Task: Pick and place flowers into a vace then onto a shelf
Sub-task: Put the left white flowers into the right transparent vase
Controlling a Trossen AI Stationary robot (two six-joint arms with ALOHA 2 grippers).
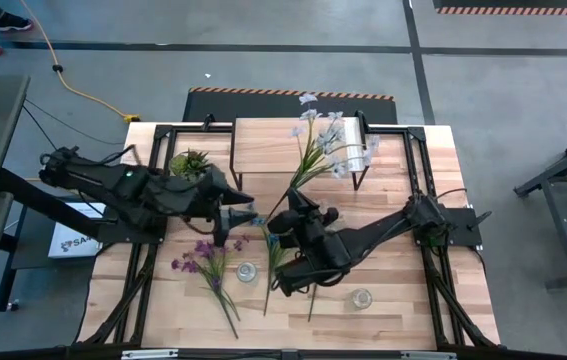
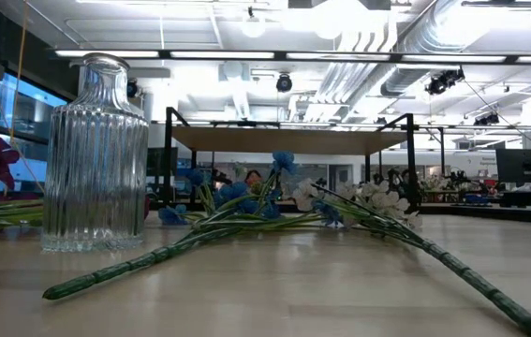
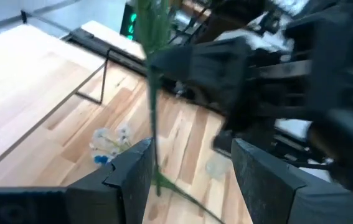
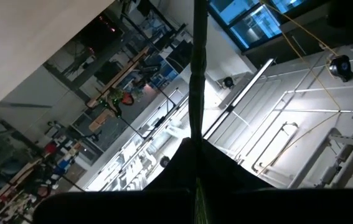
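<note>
**A:** Where are your two grippers?

**B:** Both meet near the middle of the table (image 1: 403, 260). Your right gripper (image 1: 294, 202) comes in from 3 o'clock, and its fingers are clamped tight on a thin green stem (image 4: 198, 74). From above, that stem runs toward 1 o'clock up to the white spray (image 1: 328, 140), whose blossoms hang over the shelf (image 1: 263, 145).

**A:** And the left one?

**B:** Your left gripper (image 1: 242, 211) reaches in from 9 o'clock, tip to tip with the right one. Its jaws stand apart. In its own wrist view a green stem hangs between the two fingers (image 3: 134, 177), close to one of them. I cannot tell whether it touches.

**A:** Where are the other flowers?

**B:** The purple spray (image 1: 203, 255) lies flat on the table at 8 o'clock from the centre, its stem pointing toward 5 o'clock. The blue spray (image 2: 237, 192) lies on the boards too, in front of the shelf, with another white bunch (image 2: 373, 197) beside it.

**A:** The vases and the shelf?

**B:** One glass vase (image 1: 247, 270) stands upright at 6 o'clock, just beside the purple stem. A second vase (image 1: 361, 297) stands at 5 o'clock, near the front edge. Neither has a flower in it. The shelf sits at 12 o'clock against the far edge, with the potted plant (image 1: 191, 162) beside it at 10 o'clock.
</note>
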